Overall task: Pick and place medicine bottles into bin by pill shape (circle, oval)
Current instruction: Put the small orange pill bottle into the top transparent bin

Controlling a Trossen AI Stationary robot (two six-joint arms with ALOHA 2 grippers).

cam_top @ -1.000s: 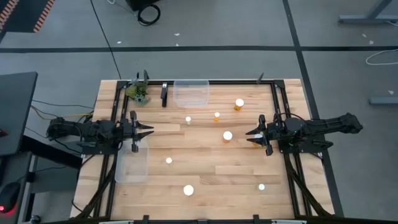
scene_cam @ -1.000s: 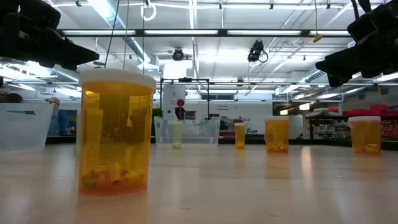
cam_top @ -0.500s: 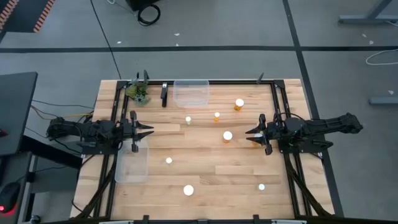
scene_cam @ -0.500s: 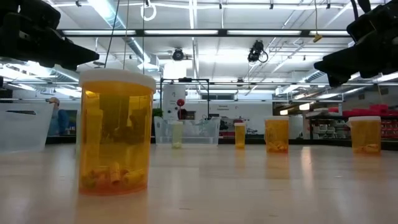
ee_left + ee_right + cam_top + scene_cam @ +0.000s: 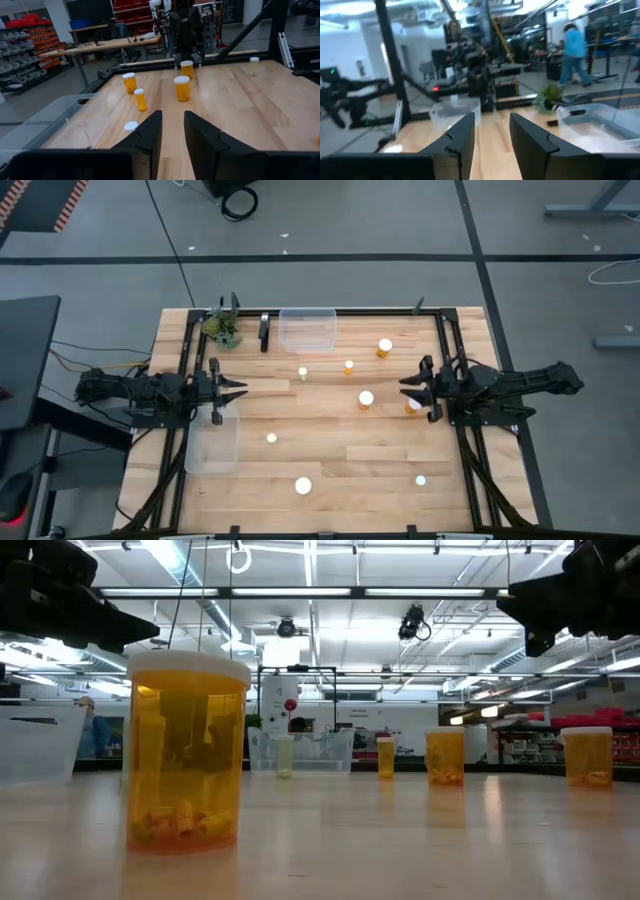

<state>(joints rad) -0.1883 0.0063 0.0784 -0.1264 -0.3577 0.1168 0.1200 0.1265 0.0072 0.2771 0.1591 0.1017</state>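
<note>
Several amber medicine bottles with white caps stand upright on the wooden table [image 5: 330,450]: one [image 5: 385,346] at the far right, one [image 5: 366,398] mid-table, one [image 5: 303,485] near the front, large in the low view [image 5: 187,750]. My left gripper [image 5: 243,390] hovers level at the left edge, open, with nothing between its fingers [image 5: 172,132]. My right gripper [image 5: 404,390] hovers at the right edge, open and empty [image 5: 491,132], tipped slightly up, above a bottle [image 5: 413,406].
A clear bin [image 5: 307,328] sits at the far edge and another [image 5: 212,445] by the left edge, under my left arm. A small green plant [image 5: 222,328] stands in the far left corner. A black frame [image 5: 450,350] borders the table. A person in blue [image 5: 575,45] stands in the room beyond.
My right gripper has tipped its fingers upward and risen a little in the low view, uncovering the bottle beneath it. The gap between its fingers is unchanged. No bottle has moved.
</note>
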